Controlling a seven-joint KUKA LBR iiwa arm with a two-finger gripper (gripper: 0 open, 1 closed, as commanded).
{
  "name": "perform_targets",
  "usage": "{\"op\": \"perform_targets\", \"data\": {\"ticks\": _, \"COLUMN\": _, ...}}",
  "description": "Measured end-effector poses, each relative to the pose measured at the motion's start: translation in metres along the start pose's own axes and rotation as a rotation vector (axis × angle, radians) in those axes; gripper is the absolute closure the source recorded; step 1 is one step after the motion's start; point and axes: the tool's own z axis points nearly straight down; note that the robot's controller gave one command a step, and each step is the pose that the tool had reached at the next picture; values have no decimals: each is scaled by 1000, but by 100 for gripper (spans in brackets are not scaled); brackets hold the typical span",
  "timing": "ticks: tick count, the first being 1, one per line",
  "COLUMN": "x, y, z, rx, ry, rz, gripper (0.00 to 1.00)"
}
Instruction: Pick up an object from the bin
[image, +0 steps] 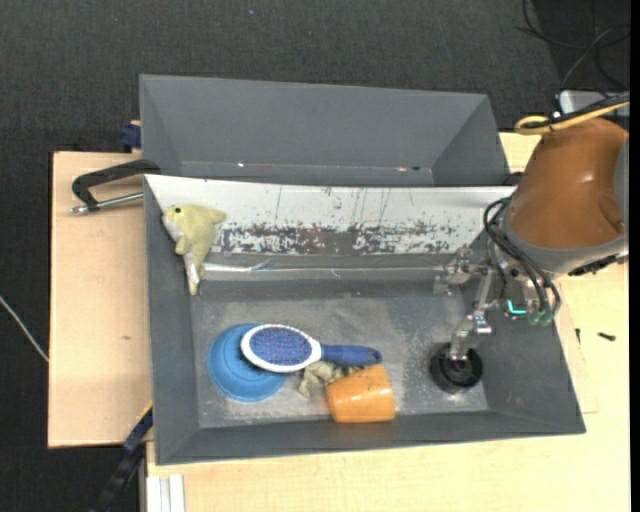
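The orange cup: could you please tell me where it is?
Camera view: the orange cup lies by the bin's front wall, right of the blue bowl.

Orange domed wrist cover (575, 195), dark looped cables (538, 296) — silvery claw (465, 345).

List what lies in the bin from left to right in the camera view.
yellow plush toy → blue bowl → orange cup → black disc. The brush lying across the bowl is left out, since its place in the order is unclear.
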Motion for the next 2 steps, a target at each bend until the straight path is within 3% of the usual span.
{"op": "perform_targets", "data": {"ticks": 1, "x": 36, "y": -37, "z": 100, "rx": 2, "ry": -7, "rz": -386, "gripper": 0}}
{"op": "perform_targets", "data": {"ticks": 2, "x": 41, "y": -39, "z": 69, "rx": 5, "ry": -15, "rz": -334, "gripper": 0}}
